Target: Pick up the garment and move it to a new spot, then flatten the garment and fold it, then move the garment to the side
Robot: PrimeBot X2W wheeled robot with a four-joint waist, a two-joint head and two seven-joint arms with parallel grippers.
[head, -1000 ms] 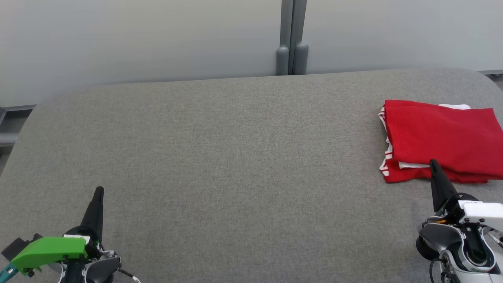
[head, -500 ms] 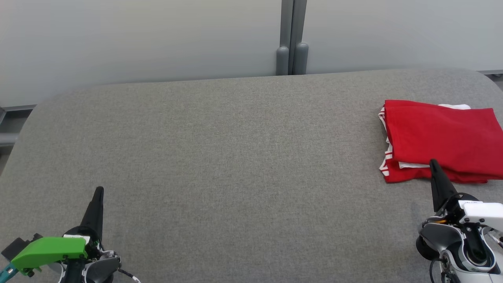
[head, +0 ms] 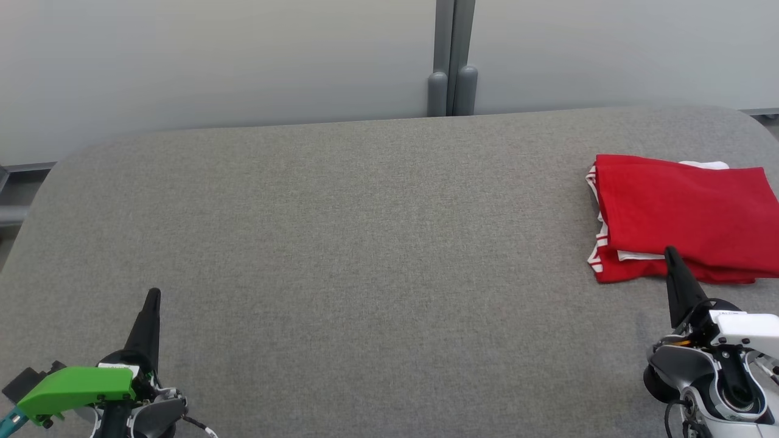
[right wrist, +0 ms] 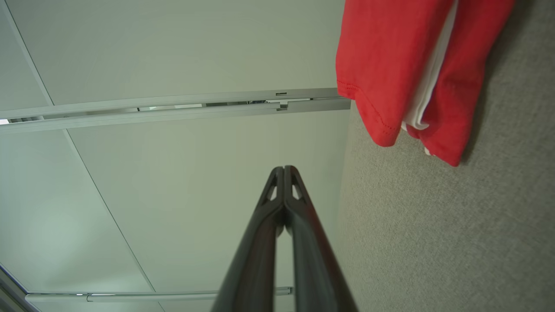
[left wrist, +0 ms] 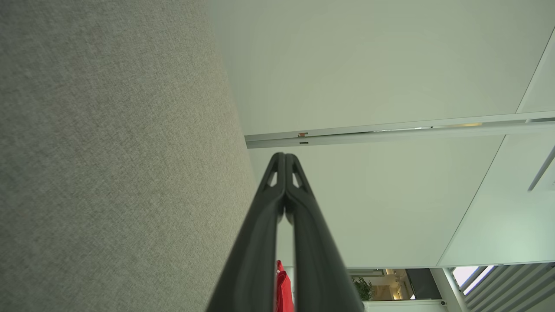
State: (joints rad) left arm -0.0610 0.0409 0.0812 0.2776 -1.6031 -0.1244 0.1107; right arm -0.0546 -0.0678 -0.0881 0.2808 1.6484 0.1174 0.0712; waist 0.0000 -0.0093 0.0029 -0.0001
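Observation:
The garment is red with white trim, folded into a neat rectangle at the right side of the grey table; its near edge also fills the upper right of the right wrist view as the garment. My right gripper is shut and empty, its tip just in front of the garment's near edge, tips pressed together as the right gripper. My left gripper stands shut and empty at the lower left, far from the cloth, seen closed as the left gripper. A sliver of the garment peeks between its fingers.
A pale wall with a grey vertical post runs behind the table's rounded far edge. The grey felt surface stretches wide between the two grippers.

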